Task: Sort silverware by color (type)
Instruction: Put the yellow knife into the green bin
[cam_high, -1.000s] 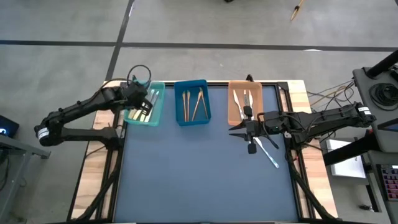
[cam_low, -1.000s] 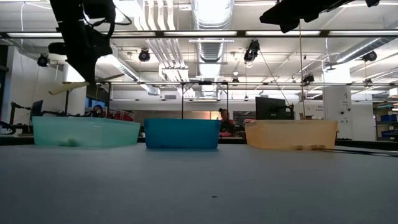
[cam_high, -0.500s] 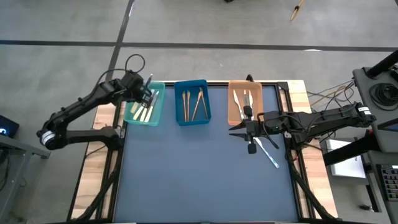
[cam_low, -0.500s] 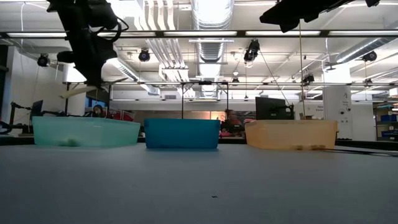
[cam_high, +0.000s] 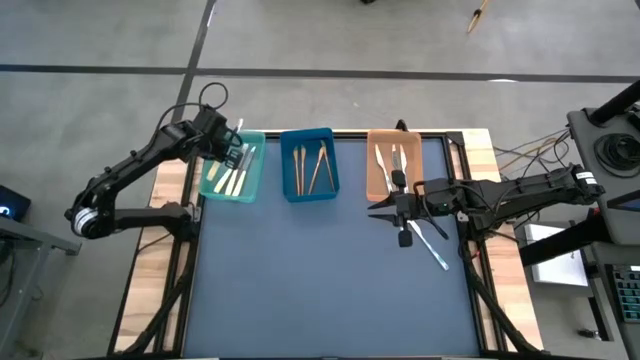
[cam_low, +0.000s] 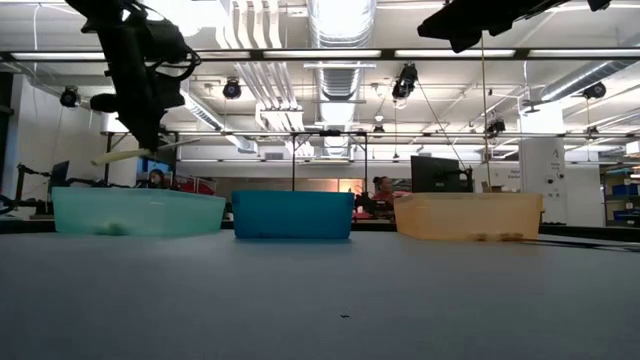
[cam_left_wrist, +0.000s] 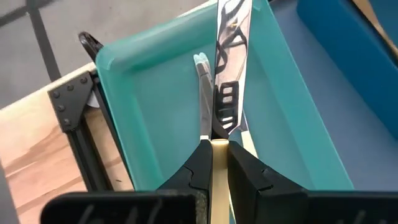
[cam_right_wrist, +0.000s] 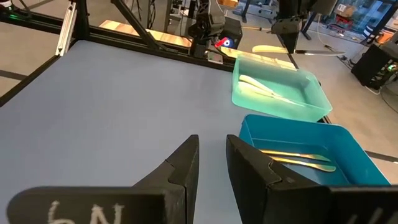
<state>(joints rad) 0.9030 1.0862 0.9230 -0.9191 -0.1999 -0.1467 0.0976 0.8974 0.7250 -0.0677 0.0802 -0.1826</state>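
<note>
The left claw (cam_high: 232, 152) hangs over the teal tray (cam_high: 251, 189) at the counter's (cam_high: 320, 270) far left, fingers (cam_left_wrist: 202, 167) pinched tight on a cream knife (cam_left_wrist: 229, 74), gripping it by the handle with the shiny blade sticking out ahead above the tray; in the low view that knife (cam_low: 128, 155) sits up in the air, roughly level, clear above the tray's rim. A few cream pieces (cam_high: 229, 181) already lie inside the teal tray. The blue tray (cam_high: 308, 192) in the middle has the gold-coloured ones (cam_high: 318, 166), and the orange tray (cam_high: 372, 185) on the right holds a few more (cam_high: 396, 160), colour hard to make out from up top. A silver knife (cam_high: 431, 243) lies loose on the counter, slanted, just in front of the orange tray. The right claw (cam_high: 376, 211) hovers near the front of the orange tray, close by that loose knife, with a narrow gap between its fingers (cam_right_wrist: 180, 165) and nothing in between them.
</note>
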